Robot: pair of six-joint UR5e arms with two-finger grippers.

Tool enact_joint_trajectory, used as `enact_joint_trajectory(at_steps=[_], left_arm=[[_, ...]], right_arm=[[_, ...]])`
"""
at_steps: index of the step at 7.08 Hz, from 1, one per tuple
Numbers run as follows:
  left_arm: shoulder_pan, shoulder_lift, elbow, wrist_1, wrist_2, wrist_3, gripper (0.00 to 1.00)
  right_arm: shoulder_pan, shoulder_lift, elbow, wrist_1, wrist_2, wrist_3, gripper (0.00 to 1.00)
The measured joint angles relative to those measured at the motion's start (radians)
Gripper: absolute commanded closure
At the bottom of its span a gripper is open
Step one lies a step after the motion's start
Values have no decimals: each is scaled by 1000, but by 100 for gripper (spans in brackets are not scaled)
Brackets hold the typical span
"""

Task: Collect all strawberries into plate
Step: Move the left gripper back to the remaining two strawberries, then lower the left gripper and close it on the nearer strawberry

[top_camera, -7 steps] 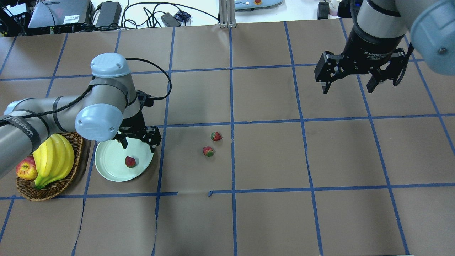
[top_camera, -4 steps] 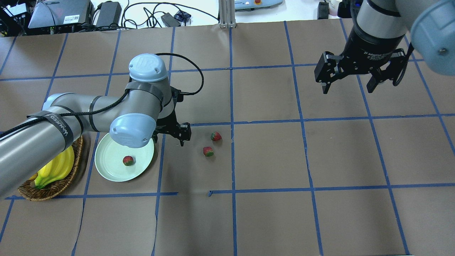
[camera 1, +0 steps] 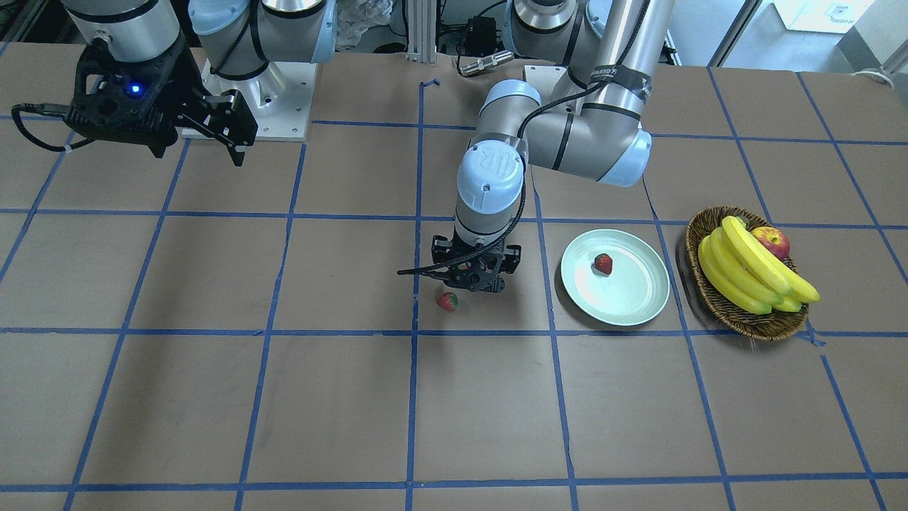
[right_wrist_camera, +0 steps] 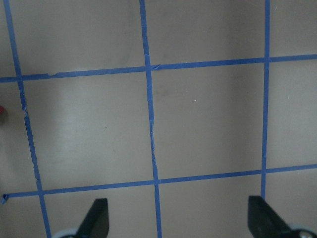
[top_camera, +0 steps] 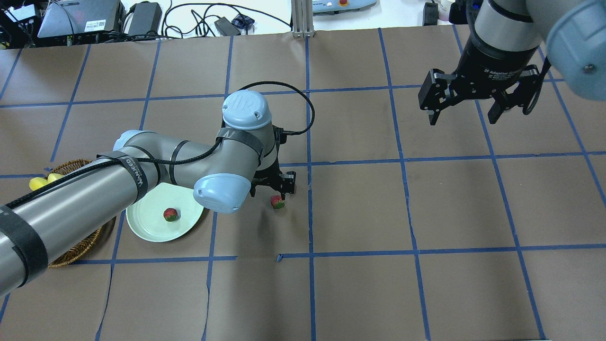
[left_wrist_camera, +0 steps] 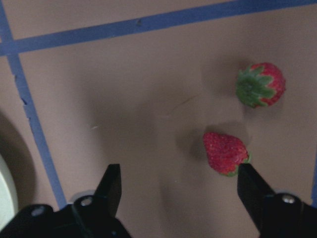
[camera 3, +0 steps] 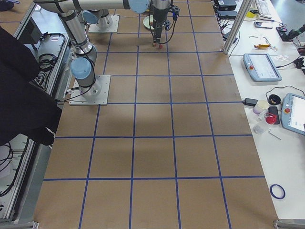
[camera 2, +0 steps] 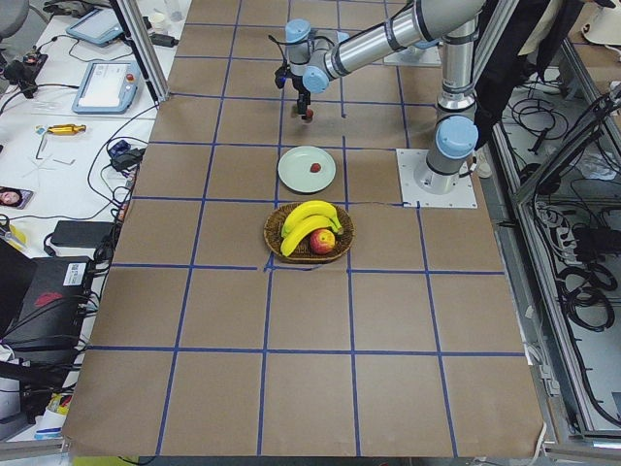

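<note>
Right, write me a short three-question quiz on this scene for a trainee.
1. Pick one: how many strawberries lie on the plate? A) none B) one C) three
2. True or false: the right arm's fingers are open with nothing between them.
3. Fill the blank: the basket holds bananas and one ___.

Key: 1. B. 2. True. 3. apple.
</note>
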Motion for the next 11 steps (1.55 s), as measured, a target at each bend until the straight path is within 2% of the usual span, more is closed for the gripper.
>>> enact_joint_trajectory(at_steps=[2, 3, 4, 7, 8, 11], left_arm=[[-7, -24, 1, 17, -16, -1, 28], [-7, -30, 1, 19, -18, 1, 38], [-8, -35, 0, 19, -19, 2, 55], [-8, -43, 0, 17, -18, 4, 93], [-8, -43, 1, 17, -18, 5, 96], [0, -11, 16, -4, -1, 37, 95]], right_arm=[[0, 0, 0, 0, 0, 1, 0], [-1, 0, 0, 0, 0, 1, 0], [-2, 0, 0, 0, 0, 1, 0], [-3, 0, 0, 0, 0, 0, 0], [-3, 0, 0, 0, 0, 0, 0], [-3, 0, 0, -1, 0, 0, 0]])
